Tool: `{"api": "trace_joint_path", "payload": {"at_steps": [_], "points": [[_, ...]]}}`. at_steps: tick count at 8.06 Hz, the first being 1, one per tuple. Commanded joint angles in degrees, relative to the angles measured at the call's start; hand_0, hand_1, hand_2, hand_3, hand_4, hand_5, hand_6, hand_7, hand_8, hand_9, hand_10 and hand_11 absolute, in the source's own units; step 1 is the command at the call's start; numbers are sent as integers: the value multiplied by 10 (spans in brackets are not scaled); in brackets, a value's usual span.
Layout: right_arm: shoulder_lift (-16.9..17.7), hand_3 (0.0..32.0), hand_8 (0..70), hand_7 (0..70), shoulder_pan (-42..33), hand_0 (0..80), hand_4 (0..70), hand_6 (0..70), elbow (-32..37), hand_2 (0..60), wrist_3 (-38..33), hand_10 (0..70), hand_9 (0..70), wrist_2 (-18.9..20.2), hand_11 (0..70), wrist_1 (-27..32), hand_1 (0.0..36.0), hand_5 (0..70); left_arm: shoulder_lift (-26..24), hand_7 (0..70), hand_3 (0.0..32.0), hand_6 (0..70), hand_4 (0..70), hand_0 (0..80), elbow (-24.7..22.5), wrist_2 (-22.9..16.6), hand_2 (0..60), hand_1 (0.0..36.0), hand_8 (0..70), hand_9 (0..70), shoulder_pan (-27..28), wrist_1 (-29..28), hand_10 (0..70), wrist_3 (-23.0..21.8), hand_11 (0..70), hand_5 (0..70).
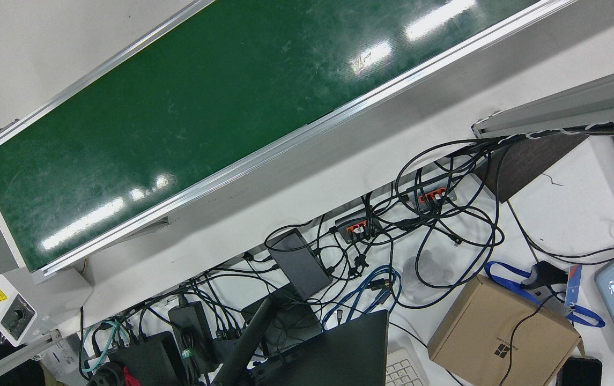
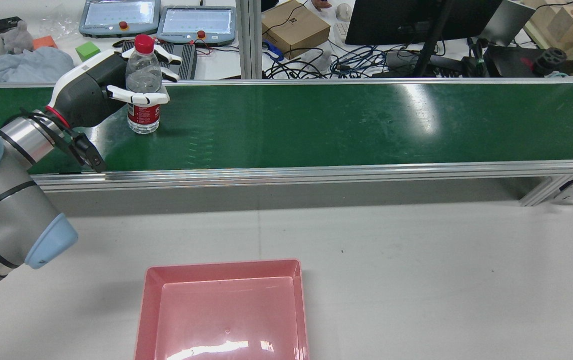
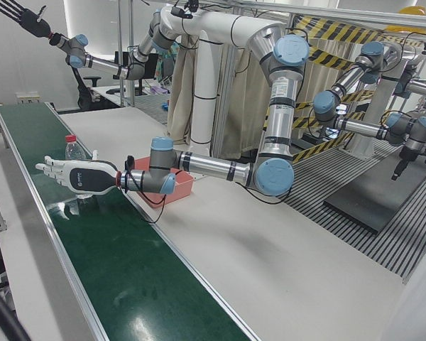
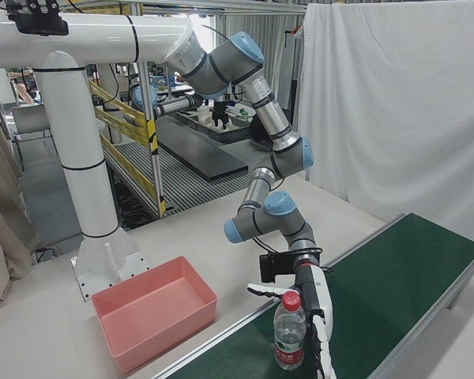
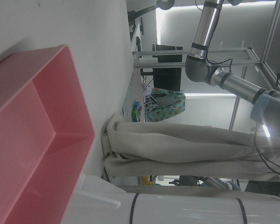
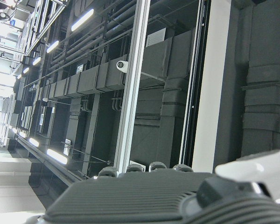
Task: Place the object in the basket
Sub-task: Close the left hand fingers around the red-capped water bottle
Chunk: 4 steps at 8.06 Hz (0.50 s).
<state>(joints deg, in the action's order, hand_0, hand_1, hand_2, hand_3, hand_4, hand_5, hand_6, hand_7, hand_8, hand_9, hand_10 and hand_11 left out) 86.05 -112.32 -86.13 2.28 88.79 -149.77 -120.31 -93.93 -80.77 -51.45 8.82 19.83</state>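
A clear water bottle (image 2: 142,90) with a red cap and red label stands upright on the green conveyor belt (image 2: 316,125) near its left end. My left hand (image 2: 108,82) is closed around it, with white fingers (image 2: 138,97) in front of and behind the bottle. The right-front view shows the hand (image 4: 316,312) right beside the bottle (image 4: 289,332). The pink basket (image 2: 223,267) sits empty on the white table, nearer than the belt. My right hand (image 3: 18,15) is raised high with its fingers spread, holding nothing.
The belt's aluminium rail (image 2: 286,175) runs between the bottle and the basket. Beyond the belt are teach pendants (image 2: 196,22), a cardboard box (image 2: 294,27), cables and a monitor. The white gantry column (image 4: 87,174) stands behind the basket (image 4: 154,312).
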Motion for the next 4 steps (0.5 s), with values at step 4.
{"api": "trace_joint_path", "payload": {"at_steps": [4], "points": [[0, 0, 0, 0, 0, 0, 0, 0, 0, 0, 0, 0, 0, 1, 0, 0, 0, 0, -22, 700, 0, 700, 700, 800, -85, -2, 600, 330, 700, 700, -7, 94, 700, 3, 700, 700]]}}
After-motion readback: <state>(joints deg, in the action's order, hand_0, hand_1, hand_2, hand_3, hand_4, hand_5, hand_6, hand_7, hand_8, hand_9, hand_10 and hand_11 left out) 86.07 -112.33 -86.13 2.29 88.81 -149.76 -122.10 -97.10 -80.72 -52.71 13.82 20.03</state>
